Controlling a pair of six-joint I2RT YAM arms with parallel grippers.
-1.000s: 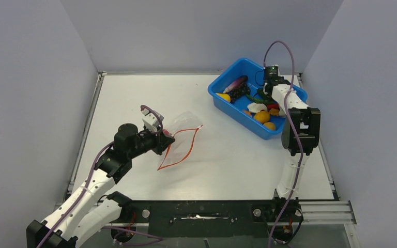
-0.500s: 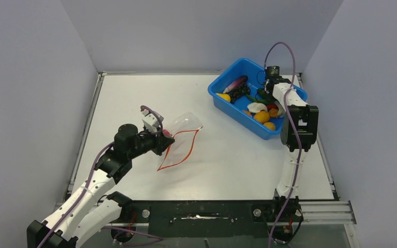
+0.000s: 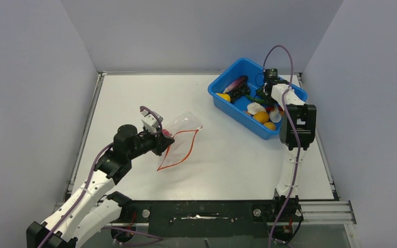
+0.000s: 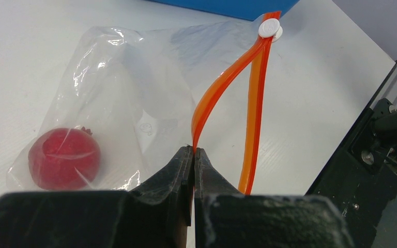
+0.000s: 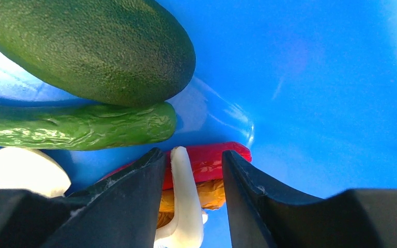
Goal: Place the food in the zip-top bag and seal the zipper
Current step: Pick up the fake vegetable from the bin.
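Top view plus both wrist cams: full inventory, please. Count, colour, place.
table: 1, white, under everything
zip-top bag: 1, clear, left of centre, mouth open
zipper: 1, red-orange, bag mouth, strips apart
red ball: 1, red, inside bag
tub: 1, blue, far right
eggplant: 1, purple, in tub
grapes: 1 bunch, dark, in tub
orange pieces: at least 2, orange, near end of tub
green pieces: 2, green, in tub
white pieces: at least 2, white, in tub
left gripper: 1, black, shut on zipper
right gripper: 1, black, open, in tub astride white piece
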